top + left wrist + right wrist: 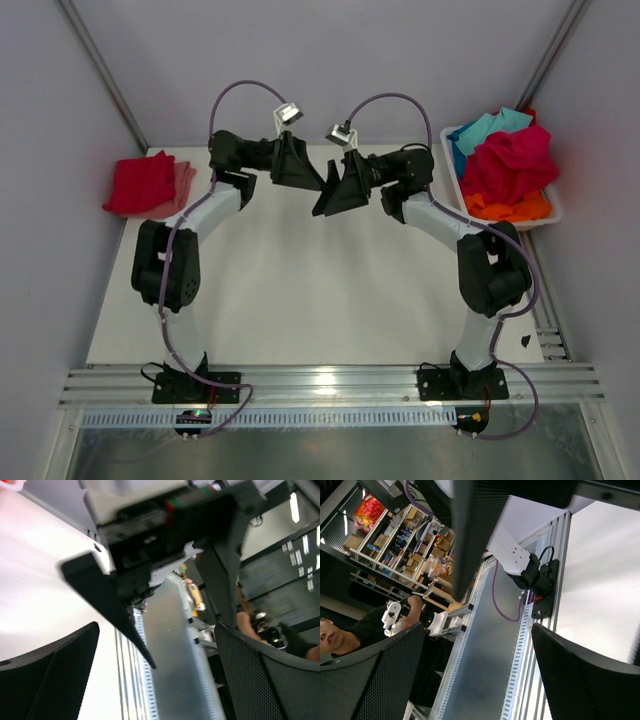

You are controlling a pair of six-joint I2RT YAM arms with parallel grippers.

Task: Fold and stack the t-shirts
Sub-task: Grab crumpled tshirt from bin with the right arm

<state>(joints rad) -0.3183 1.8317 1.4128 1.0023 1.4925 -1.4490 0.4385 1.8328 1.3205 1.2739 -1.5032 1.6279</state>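
The left gripper [305, 170] and the right gripper [335, 195] are positioned over the far middle of the table [300, 300], tips near each other. Each wrist view shows the fingers [60, 680] spread wide, with nothing between them.

A folded crimson-red t-shirt [140, 182] lies on a salmon pink t-shirt [186, 178] at the far left. At the far right, the white basket [552, 212] holds a teal t-shirt [490, 128], a crimson t-shirt [510, 160] and an orange t-shirt [510, 208], all crumpled.
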